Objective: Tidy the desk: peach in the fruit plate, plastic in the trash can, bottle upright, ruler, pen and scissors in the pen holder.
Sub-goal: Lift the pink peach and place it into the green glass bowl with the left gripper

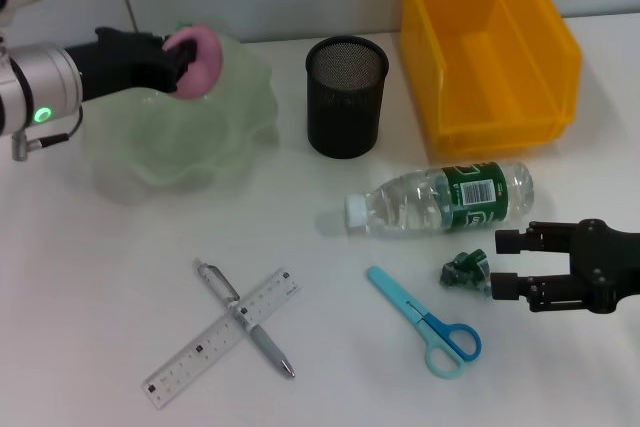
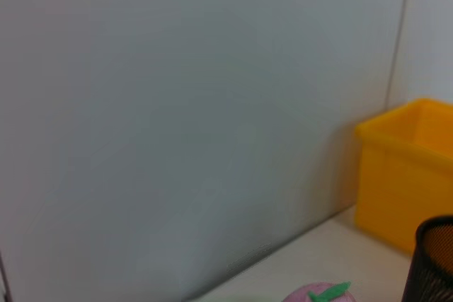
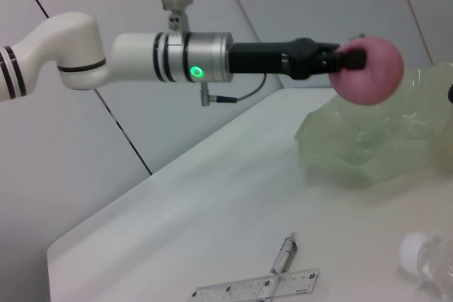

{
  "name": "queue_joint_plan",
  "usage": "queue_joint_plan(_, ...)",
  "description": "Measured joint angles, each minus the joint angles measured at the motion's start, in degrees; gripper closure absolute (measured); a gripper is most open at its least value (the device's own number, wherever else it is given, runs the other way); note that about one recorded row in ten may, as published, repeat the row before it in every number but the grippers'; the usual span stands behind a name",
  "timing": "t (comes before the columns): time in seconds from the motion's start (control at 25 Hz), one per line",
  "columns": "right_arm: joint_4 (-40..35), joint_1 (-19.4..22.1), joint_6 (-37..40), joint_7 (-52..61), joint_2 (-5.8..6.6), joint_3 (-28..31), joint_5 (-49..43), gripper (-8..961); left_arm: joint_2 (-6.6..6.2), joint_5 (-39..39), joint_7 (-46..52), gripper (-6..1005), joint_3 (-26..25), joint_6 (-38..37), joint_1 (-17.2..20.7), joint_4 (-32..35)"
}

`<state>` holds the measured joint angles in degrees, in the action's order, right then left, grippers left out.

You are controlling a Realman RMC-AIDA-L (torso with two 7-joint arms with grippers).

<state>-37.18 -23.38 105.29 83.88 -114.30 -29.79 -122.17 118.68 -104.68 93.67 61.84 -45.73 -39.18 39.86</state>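
My left gripper (image 1: 180, 60) is shut on the pink peach (image 1: 200, 59), holding it above the pale green fruit plate (image 1: 235, 132) at the back left. The right wrist view shows the same peach (image 3: 368, 70) held over the plate (image 3: 375, 150). Near the front right, my right gripper (image 1: 508, 264) stands open beside the green crumpled plastic (image 1: 466, 273). The clear bottle (image 1: 440, 199) lies on its side. A ruler (image 1: 222, 336) and pen (image 1: 245, 319) lie crossed at the front. Blue scissors (image 1: 425, 320) lie right of them. The black mesh pen holder (image 1: 345, 95) stands at centre back.
A yellow bin (image 1: 488, 45), the trash can, stands at the back right against the wall. In the left wrist view the yellow bin (image 2: 407, 171) and the pen holder's edge (image 2: 432, 259) show beyond the peach's top (image 2: 318, 293).
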Motion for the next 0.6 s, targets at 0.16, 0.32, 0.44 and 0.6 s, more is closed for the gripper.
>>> queue_joint_plan(0.16, 0.00, -0.05, 0.20, 0.02, 0.16, -0.01, 0.00, 175, -0.01, -0.09, 0.10, 856, 0.05, 2.16, -1.09, -3.64)
queue_joint_plan(0.32, 0.00, 0.06, 0.23, 0.04, 0.22, -0.25, -0.05, 175, 0.08, 0.09, 0.80, 791, -0.05, 3.51, -1.08, -4.15)
queue_joint_plan(0.44, 0.00, 0.08, 0.29, 0.05, 0.24, -0.34, -0.12, 175, 0.07, 0.00, 1.55, 723, -0.02, 4.04, -1.02, -4.23)
queue_joint_plan(0.6, 0.00, 0.07, 0.35, 0.05, 0.33, -0.45, -0.29, 174, 0.10, 0.06, 1.59, 633, -0.03, 4.12, -0.89, -4.26)
